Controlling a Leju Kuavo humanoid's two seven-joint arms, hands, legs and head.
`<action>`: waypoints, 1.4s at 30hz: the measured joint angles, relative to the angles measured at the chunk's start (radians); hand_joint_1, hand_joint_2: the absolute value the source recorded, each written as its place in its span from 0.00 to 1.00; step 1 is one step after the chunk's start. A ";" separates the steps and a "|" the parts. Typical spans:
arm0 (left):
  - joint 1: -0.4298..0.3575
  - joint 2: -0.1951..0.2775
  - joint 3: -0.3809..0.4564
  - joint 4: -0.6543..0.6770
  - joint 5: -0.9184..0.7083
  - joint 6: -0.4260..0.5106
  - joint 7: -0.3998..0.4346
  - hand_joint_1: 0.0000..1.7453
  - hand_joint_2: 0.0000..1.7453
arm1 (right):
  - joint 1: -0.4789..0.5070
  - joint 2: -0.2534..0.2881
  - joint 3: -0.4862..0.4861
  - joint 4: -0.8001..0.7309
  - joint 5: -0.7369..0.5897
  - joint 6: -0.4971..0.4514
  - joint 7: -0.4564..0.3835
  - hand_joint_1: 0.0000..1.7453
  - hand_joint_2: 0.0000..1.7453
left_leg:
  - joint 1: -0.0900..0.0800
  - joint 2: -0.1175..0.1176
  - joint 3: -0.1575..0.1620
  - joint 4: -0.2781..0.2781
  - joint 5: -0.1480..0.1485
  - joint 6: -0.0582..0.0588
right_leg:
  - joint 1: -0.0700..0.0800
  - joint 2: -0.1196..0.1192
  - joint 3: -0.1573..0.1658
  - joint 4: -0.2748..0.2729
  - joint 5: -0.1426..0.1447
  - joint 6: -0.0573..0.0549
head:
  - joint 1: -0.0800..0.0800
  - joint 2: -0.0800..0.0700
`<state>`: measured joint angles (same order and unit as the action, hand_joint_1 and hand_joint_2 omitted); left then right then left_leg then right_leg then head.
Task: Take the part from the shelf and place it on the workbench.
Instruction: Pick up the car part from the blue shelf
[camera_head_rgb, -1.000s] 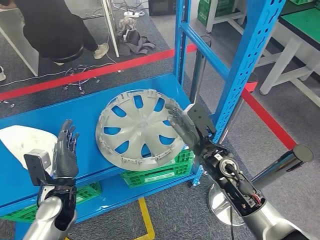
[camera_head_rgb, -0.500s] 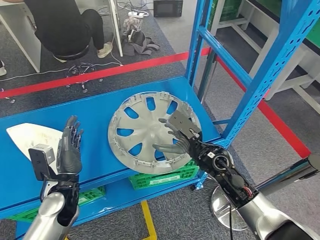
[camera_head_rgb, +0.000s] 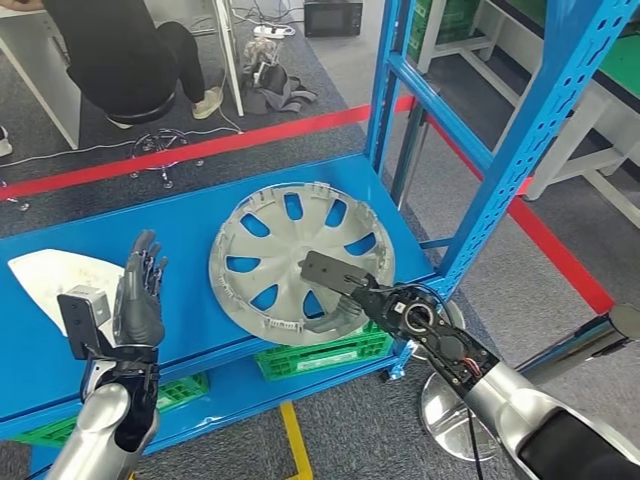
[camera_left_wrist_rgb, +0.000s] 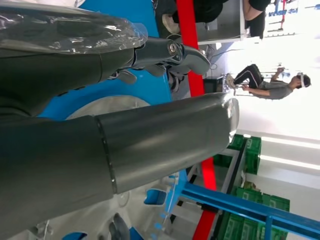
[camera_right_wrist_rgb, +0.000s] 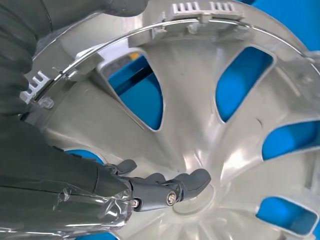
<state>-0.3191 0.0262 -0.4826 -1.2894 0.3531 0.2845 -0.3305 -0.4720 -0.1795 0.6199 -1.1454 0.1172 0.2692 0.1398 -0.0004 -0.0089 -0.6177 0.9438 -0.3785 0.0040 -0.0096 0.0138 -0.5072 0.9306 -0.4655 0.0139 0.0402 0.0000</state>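
On the blue shelf (camera_head_rgb: 90, 330) our right hand (camera_head_rgb: 340, 295) is open over the hubcap (camera_head_rgb: 298, 255) near its 5 o'clock rim; left hand (camera_head_rgb: 140, 295) hovers, fingers spread, at 9 o'clock.

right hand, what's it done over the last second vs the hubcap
The right hand moved from the hubcap's far right rim inward over its face, fingers reaching toward the hub, thumb at the near rim. The left hand stayed raised and open; the hubcap stayed flat on the shelf.
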 joint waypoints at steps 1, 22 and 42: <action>-0.001 -0.002 0.000 -0.001 -0.001 0.002 0.002 0.00 0.00 | -0.030 0.002 0.027 0.039 0.025 0.023 -0.016 0.00 1.00 | 0.001 0.000 0.002 -0.001 0.000 0.000 | 0.001 0.000 0.001 0.000 0.000 0.001 | -0.002 0.000; -0.028 -0.017 0.000 -0.001 0.004 0.013 -0.006 0.00 0.00 | -0.198 0.047 0.210 0.275 0.210 0.030 -0.126 0.00 1.00 | 0.002 0.001 0.008 -0.002 0.001 -0.001 | 0.002 0.001 0.006 0.000 -0.001 0.000 | -0.007 0.000; -0.037 -0.021 0.000 -0.004 0.006 0.046 -0.007 0.00 0.00 | -0.215 0.126 0.314 0.472 0.530 -0.225 -0.187 0.00 1.00 | 0.003 0.007 0.023 -0.003 -0.003 -0.005 | 0.003 0.008 0.016 0.000 -0.002 -0.001 | -0.007 0.000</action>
<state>-0.3558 0.0054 -0.4826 -1.2934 0.3594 0.3306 -0.3378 -0.6868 -0.0532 0.9343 -0.6732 0.6476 0.0447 -0.0469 0.0028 -0.0023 -0.5943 0.9404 -0.3810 -0.0015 -0.0070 0.0222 -0.4907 0.9301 -0.4675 0.0125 0.0329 0.0000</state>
